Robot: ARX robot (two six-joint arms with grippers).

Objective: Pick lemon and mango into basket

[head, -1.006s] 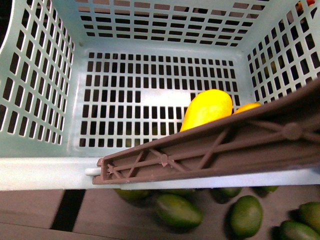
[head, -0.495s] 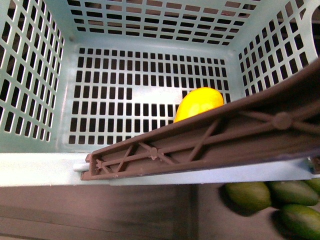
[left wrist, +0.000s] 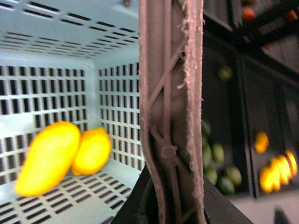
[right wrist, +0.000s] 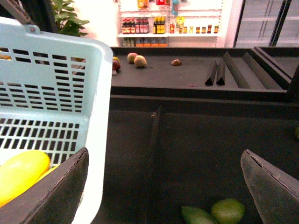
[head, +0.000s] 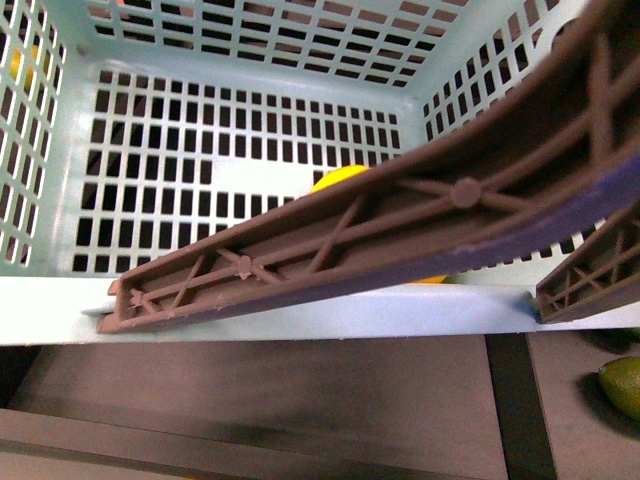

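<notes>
Beside the dark counter (right wrist: 196,154), mango (right wrist: 21,175) lies in basket (right wrist: 93,93), left of the right tool's (right wrist: 163,186) spread fingers.

Our two grippers, per wrist cams
L gripper (left wrist: 175,181) is clamped on the basket handle (left wrist: 170,93), dark fingers (left wrist: 135,200) either side; R gripper (right wrist: 164,154) has jaws spread wide.

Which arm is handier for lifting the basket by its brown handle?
Probably the left: its wrist view shows the handle right against it. The right tool hangs open outside the basket, over the dark counter.
</notes>
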